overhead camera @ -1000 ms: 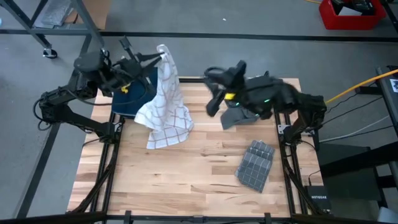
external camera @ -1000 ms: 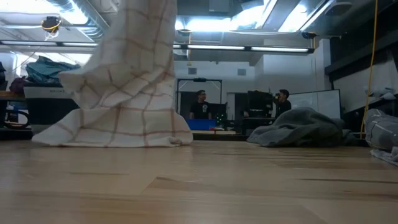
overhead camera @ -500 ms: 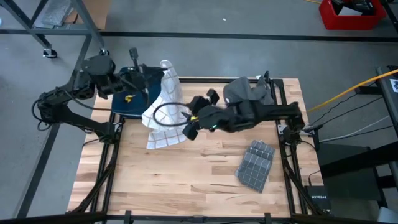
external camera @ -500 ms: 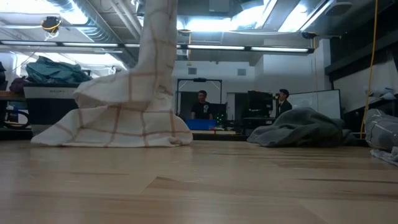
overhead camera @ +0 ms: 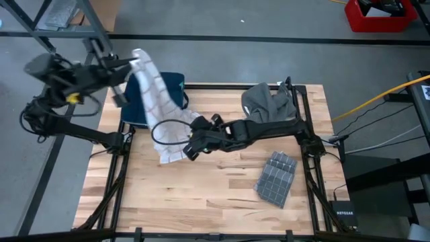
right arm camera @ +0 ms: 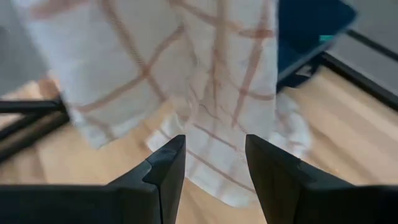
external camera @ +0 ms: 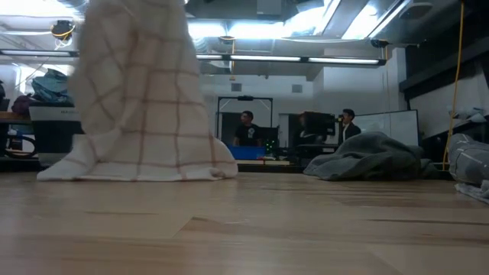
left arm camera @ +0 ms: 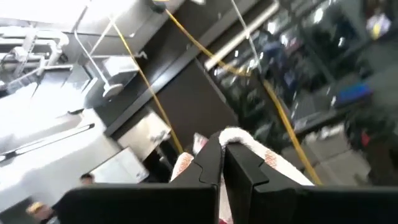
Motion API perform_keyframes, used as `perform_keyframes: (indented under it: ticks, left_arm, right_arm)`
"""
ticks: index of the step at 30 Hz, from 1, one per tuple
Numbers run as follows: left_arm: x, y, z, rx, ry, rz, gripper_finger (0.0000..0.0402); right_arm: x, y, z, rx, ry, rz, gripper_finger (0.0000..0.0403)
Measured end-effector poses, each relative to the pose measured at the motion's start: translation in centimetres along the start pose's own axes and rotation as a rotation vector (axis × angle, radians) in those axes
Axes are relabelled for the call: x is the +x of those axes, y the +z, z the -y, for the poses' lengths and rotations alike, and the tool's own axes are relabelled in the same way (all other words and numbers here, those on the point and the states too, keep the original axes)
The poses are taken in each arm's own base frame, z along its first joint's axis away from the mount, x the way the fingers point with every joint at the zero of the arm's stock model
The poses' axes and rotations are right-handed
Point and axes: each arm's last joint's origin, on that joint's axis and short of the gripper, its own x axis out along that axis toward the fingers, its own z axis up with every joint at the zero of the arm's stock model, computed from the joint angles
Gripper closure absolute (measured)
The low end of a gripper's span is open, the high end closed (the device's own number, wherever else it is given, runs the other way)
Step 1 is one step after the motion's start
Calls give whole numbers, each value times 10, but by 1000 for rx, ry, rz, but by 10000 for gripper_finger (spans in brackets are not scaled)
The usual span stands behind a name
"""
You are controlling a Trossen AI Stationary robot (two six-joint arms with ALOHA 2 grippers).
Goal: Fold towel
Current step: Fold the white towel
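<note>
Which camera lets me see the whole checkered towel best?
The high view: the checkered towel shows whole, hanging from the left end effector to the table. The low view shows its lower drape, the right wrist view a close hanging part, and the left wrist view only the pinched edge.

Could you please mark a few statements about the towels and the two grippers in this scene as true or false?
1. The left gripper is shut on the checked towel, holding it up. True.
2. The right gripper is clamped on the checked towel. False: it is open, just short of the hanging cloth.
3. The checked towel's lower end rests on the wooden table. True.
4. The folded grey towel lies under the checked towel. False: it lies apart, on the table's right side.
</note>
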Motion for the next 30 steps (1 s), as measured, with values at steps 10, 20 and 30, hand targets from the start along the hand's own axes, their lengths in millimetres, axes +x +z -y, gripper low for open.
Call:
perform_keyframes:
  ticks: [10, 20, 30]
  left_arm:
    - [-28, 7, -13, -108, -8, 73, 401]
    - [-30, 4, -10, -113, -68, 49, 401]
    - [-30, 4, -8, -120, -117, 80, 401]
  right_arm:
    - [58, 1, -21, 82, 278, 38, 230]
    - [84, 6, -23, 99, 394, 84, 230]
    - [107, 3, -17, 214, 460, 4, 230]
